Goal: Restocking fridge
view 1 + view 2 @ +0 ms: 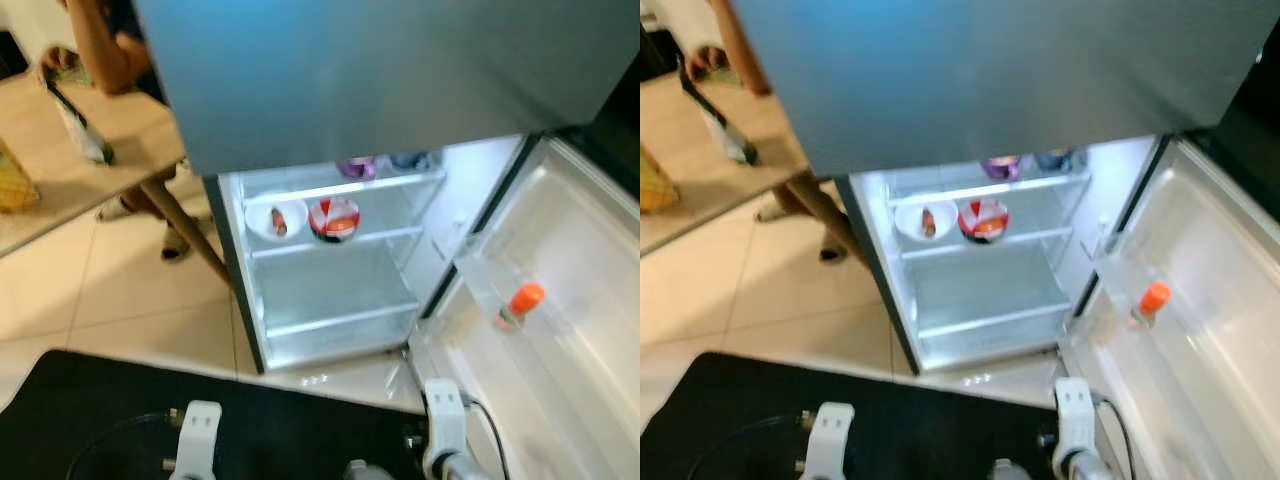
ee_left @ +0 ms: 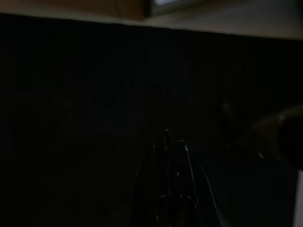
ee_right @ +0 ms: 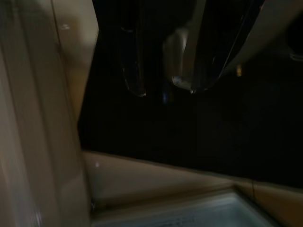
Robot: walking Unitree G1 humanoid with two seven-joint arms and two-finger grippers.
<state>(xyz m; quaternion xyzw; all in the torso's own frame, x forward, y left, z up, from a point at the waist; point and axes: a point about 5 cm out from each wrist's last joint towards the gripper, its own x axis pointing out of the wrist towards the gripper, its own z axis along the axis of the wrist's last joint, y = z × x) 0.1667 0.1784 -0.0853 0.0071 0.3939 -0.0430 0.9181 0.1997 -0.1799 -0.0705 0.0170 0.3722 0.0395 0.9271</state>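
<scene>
The fridge [image 1: 330,270] stands open in front of me, its lower compartment lit. On the middle glass shelf sit a white bowl [image 1: 276,220] with something orange in it and a red-and-white bowl [image 1: 335,218]. A purple cup [image 1: 357,167] stands on the shelf above. An orange-capped bottle [image 1: 520,304] rests in the rack of the open door [image 1: 560,330] on the right. Both arms hang low at my sides over a black mat. In the dark left wrist view my left gripper [image 2: 169,137] has its fingers together. My right gripper [image 3: 163,90] hangs by the door with its fingers apart and nothing between them.
A black mat [image 1: 120,410] covers the floor under me. At the back left stands a wooden table [image 1: 70,160] with a person [image 1: 105,50] leaning on it, their feet on the tiles by the fridge. The upper fridge door [image 1: 380,70] is shut.
</scene>
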